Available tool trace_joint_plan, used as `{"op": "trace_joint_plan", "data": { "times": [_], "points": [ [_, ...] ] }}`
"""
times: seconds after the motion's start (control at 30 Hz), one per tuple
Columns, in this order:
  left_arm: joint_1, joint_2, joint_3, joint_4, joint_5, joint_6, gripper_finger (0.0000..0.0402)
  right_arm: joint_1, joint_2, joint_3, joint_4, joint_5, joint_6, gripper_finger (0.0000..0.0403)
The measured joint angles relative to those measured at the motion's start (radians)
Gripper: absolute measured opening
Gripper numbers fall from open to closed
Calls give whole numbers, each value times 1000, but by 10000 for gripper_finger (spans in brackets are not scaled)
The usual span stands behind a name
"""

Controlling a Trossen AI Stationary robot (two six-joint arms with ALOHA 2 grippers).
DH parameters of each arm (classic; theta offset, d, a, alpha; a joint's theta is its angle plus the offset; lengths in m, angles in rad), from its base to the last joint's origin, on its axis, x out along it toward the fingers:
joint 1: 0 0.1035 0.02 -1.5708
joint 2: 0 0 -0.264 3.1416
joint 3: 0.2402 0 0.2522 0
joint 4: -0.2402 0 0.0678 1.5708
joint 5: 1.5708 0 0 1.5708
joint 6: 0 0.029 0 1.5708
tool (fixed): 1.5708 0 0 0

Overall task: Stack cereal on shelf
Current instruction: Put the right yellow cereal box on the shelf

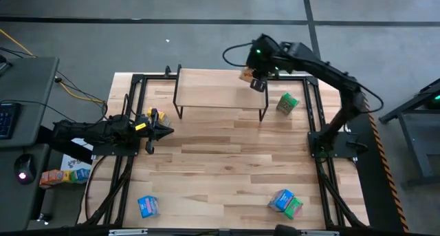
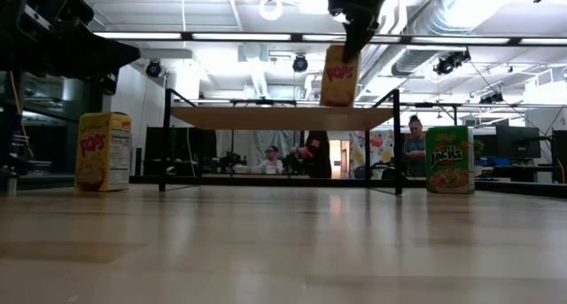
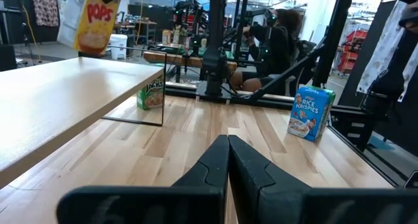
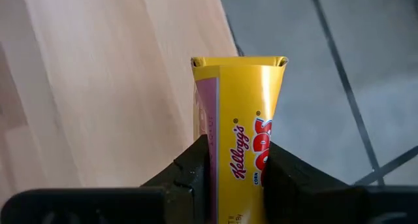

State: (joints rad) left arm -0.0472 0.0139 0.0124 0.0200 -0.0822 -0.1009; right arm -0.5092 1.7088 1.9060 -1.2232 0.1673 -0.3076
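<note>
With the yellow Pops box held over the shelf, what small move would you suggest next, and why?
Probably lower it straight down: the right pincer grips the yellow Pops cereal box upright, its base level with the light-wood shelf board near the far right corner.

The right gripper holds a yellow Pops box just above the shelf.

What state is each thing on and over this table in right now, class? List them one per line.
Right tool: shut on the held yellow box.
Held yellow box: upright, in the air over the shelf's far right corner.
Shelf: bare on top.
Left tool: shut, holding nothing.
Second yellow box: standing on the table.
Green box: standing right of the shelf.
</note>
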Motion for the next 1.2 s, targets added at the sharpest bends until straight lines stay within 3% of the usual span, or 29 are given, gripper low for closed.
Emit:
{"op": "trace_joint_plan", "data": {
  "times": [0.27, 0.47, 0.63, 1.07, 1.2],
  "points": [
    [0, 0, 0, 0, 0, 0, 0, -30, 157, 193, -144, -56, -123, 94],
    [0, 0, 0, 0, 0, 0, 0, -35, 189, 211, -189, 93, -297, 94],
    [0, 0, 0, 0, 0, 0, 0, -41, 188, 209, -227, 103, -298, 94],
    [0, 0, 0, 0, 0, 0, 0, -82, 167, 208, -260, -80, -239, 94],
    [0, 0, 0, 0, 0, 0, 0, -94, 164, 207, -269, -80, -239, 94]
  ]
}}
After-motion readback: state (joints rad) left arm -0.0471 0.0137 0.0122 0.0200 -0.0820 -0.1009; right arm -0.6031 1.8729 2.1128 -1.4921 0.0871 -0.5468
